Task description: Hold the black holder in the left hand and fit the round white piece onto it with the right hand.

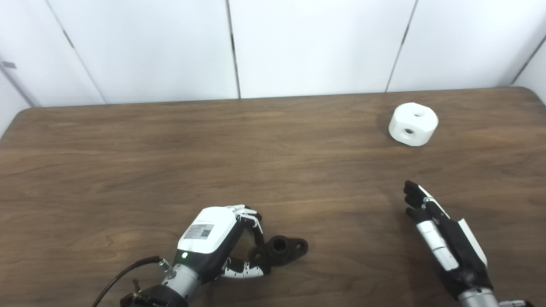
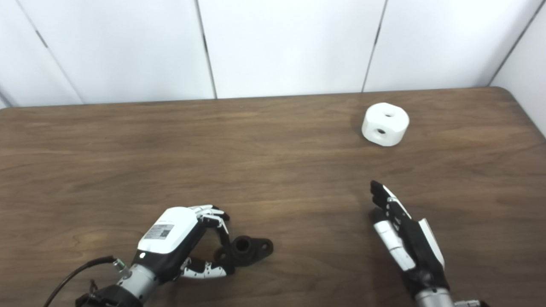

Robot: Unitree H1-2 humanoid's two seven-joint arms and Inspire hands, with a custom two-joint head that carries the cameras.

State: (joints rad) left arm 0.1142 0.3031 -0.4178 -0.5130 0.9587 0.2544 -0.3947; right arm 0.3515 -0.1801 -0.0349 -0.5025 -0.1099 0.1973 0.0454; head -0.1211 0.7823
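1. Two hands are over the dark brown wooden worktop (image 1: 128, 162), and the job looks to be at its very start: the left hand (image 1: 213, 238) is just taking the black flanged holder with a round central socket (image 1: 279, 249), which lies flat on the wood.
2. The left hand's fingers (image 1: 251, 219) curl down over the near end of the holder with the thumb coming in from below, narrow around that end. I cannot tell whether the grip is firm; the holder appears not yet lifted.
3. The right hand (image 1: 443, 238) is empty, its fingers (image 1: 416, 198) straight and close together, pointing away from the robot.
4. The round white plastic piece with two holes (image 1: 413, 124) sits well beyond those fingertips, a little to their right, near the far edge, touching neither hand.
5. As I judge it, next the left hand must keep the holder low on the wood, while the right reaches forward, spreads its fingers and closes around the white piece.
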